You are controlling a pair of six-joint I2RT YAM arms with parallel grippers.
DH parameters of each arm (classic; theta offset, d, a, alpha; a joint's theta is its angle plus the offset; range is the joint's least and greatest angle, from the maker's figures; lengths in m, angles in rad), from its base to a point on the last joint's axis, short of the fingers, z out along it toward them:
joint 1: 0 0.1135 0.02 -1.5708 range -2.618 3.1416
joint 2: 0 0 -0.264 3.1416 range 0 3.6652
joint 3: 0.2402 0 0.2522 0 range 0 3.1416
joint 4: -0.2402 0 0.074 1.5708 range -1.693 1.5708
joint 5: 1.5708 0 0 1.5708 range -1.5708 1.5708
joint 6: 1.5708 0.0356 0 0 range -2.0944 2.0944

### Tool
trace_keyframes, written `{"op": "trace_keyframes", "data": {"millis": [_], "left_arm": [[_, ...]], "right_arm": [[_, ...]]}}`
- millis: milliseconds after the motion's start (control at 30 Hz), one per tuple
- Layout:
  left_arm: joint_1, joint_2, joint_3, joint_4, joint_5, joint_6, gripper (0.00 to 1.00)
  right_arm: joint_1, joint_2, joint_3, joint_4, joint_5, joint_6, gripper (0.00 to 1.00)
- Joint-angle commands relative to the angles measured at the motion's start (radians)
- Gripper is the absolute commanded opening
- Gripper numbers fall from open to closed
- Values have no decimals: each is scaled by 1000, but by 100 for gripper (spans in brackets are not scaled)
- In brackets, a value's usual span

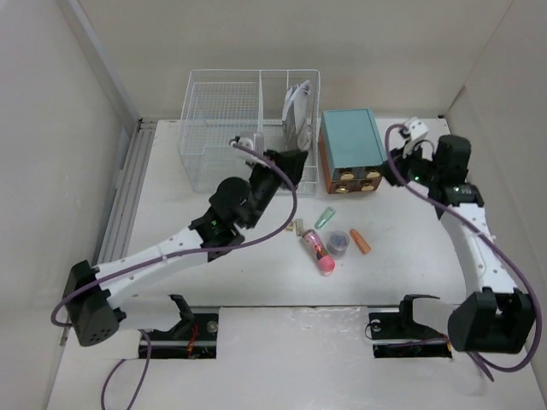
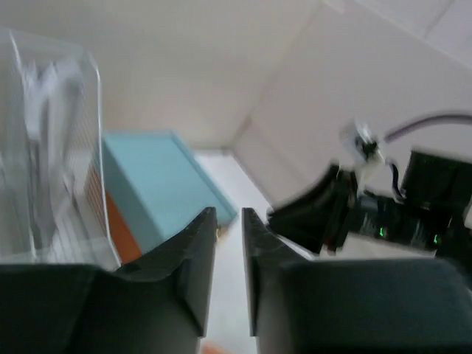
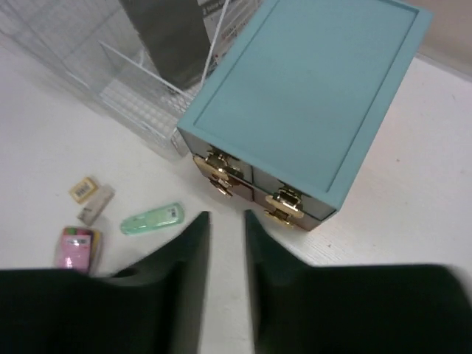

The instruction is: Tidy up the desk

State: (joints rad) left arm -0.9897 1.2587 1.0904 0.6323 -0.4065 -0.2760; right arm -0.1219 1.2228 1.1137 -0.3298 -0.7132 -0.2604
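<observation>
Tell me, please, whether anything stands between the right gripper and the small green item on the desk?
Nothing visible does. From the right wrist, only bare desk separates the right gripper from the green item; the teal box sits farther back.

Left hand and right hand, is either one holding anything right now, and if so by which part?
Nothing is held. The left hand is slightly open and empty, and the right hand is empty too.
</observation>
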Motion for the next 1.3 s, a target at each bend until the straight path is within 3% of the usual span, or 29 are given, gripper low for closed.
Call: {"op": "trace_keyframes", "data": {"millis": [0, 33, 100, 133, 167, 233, 333, 367, 467, 600, 667, 867, 1267], "left_arm": [[-1, -85, -226, -145, 242, -310, 21], [-1, -114, -283, -144, 242, -345, 31], [-49, -189, -423, -144, 227, -354, 53], [-49, -211, -464, -144, 218, -377, 68], [-49, -232, -544, -144, 218, -397, 73], [-60, -286, -607, -144, 218, -442, 81], [-70, -341, -702, -134, 206, -491, 85], [-70, -350, -722, -134, 195, -505, 85], [-70, -360, -777, -103, 186, -558, 86], [-79, -334, -787, -89, 166, -627, 88], [-79, -306, -787, -65, 166, -655, 88], [-79, -234, -776, -65, 124, -790, 88], [-110, 23, -653, -152, 84, -959, 88]], "right_arm": [[151, -139, -139, 75, 307, -104, 37], [212, -248, -193, 128, 557, -135, 75], [379, -353, -294, 315, 752, -239, 100], [416, -421, -363, 368, 820, -240, 100], [453, -440, -380, 395, 868, -223, 100], [453, -422, -341, 346, 818, -103, 100], [418, -375, -315, 276, 588, 77, 76], [418, -324, -290, 276, 598, 146, 56], [383, -234, -241, 265, 552, 284, 61], [275, -59, -183, 255, 269, 423, 63], [263, -8, -169, 255, 227, 475, 64], [263, 107, -138, 264, 215, 513, 69], [263, 262, -98, 293, 293, 607, 64]]}}
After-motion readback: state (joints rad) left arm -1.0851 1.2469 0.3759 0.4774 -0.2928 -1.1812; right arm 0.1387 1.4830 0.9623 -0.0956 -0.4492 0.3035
